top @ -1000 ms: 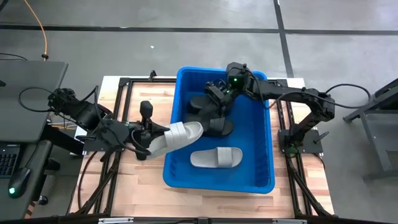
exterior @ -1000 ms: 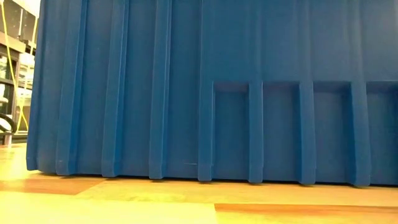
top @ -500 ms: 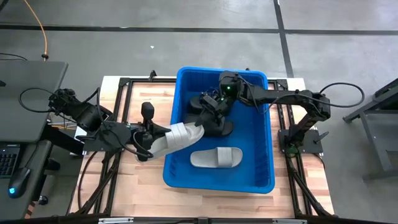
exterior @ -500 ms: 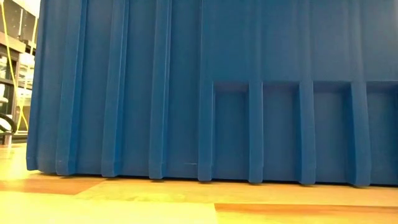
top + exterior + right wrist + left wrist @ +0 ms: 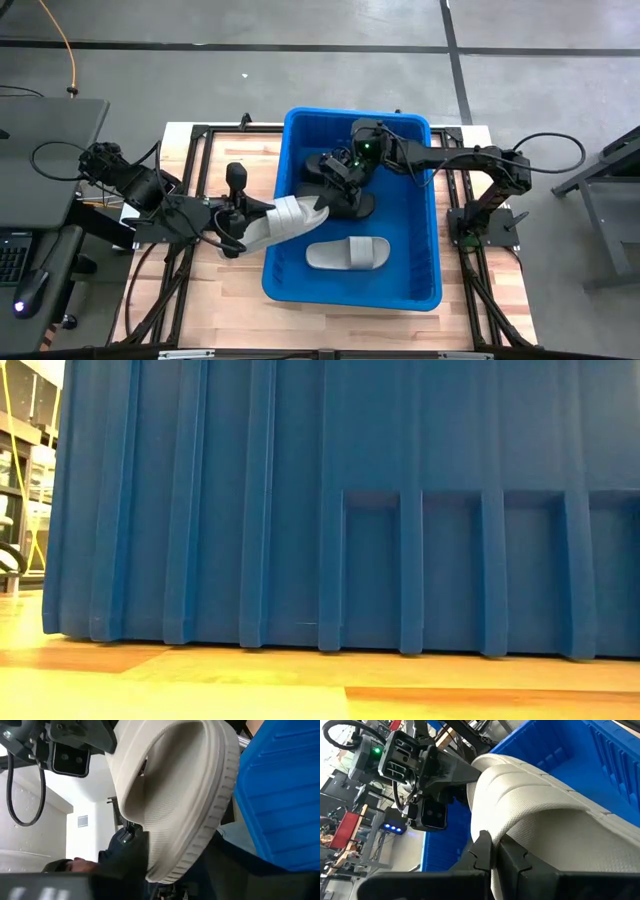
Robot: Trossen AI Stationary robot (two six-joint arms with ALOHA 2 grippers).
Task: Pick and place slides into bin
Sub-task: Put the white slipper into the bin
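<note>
My left gripper (image 5: 245,228) is shut on a pale slide (image 5: 285,218) and holds it across the left rim of the blue bin (image 5: 434,215). The slide's toe end reaches over the bin's inside. My right gripper (image 5: 325,195) reaches level across the bin from the right and is closing on that toe end. Below it, black slides (image 5: 352,206) lie on the bin's floor. A second pale slide (image 5: 348,253) lies flat nearer the bin's near wall. The low view shows only the bin's ribbed wall (image 5: 350,510). My left gripper pinches an edge of the pale slide (image 5: 496,836) at the end toward the left arm; strap or sole, I cannot tell. The fingers come level from the table's left. The slide is lifted clear and juts out over the bin's rim. My right gripper has the slide's toe end (image 5: 167,862) between its two fingers, one finger (image 5: 125,860) on the footbed side and one on the sole side. It comes level from the table's right, along the slide. The slide is held roughly level, sole down, clear of the bin.
The bin takes up most of the table's middle. Metal frame rails run along the table's left and right edges.
My right gripper has moved a little toward the near edge, up to the toe end of the pale slide. The pale slide hangs in the same place over the bin's rim.
</note>
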